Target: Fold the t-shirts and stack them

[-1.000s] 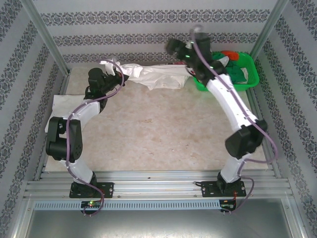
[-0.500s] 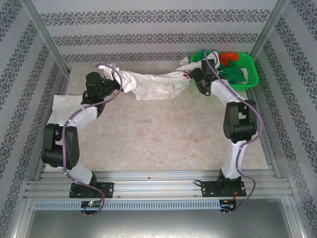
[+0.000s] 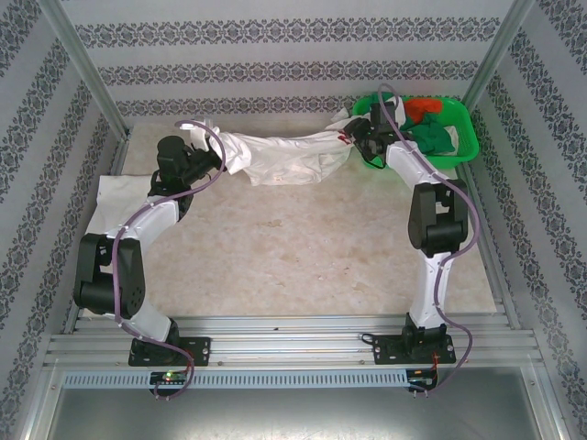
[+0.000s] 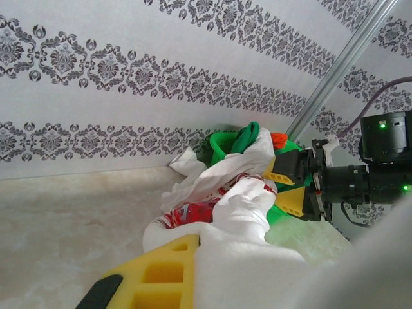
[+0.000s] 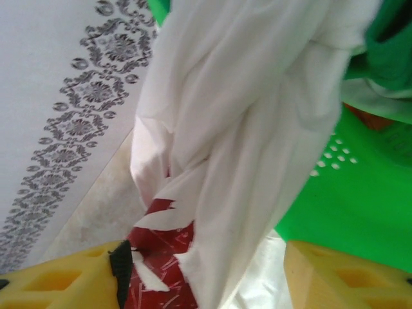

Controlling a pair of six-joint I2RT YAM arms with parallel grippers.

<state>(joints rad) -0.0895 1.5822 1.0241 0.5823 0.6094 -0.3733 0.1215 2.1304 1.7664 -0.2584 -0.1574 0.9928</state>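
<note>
Soft white cotton t-shirt (image 3: 289, 156), red-black graphic — limp, light; left gripper (image 3: 223, 158) clamped on it, right gripper (image 4: 284, 188) agape astride bunched end — best hold.

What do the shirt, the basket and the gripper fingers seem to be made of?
Shirt: soft white cloth, likely cotton; matte, creased, sagging in folds.
Basket: green plastic, rigid, slightly glossy, with small holes.
Fingers: hard yellow plastic, matte, with square pockets, perhaps printed.
</note>
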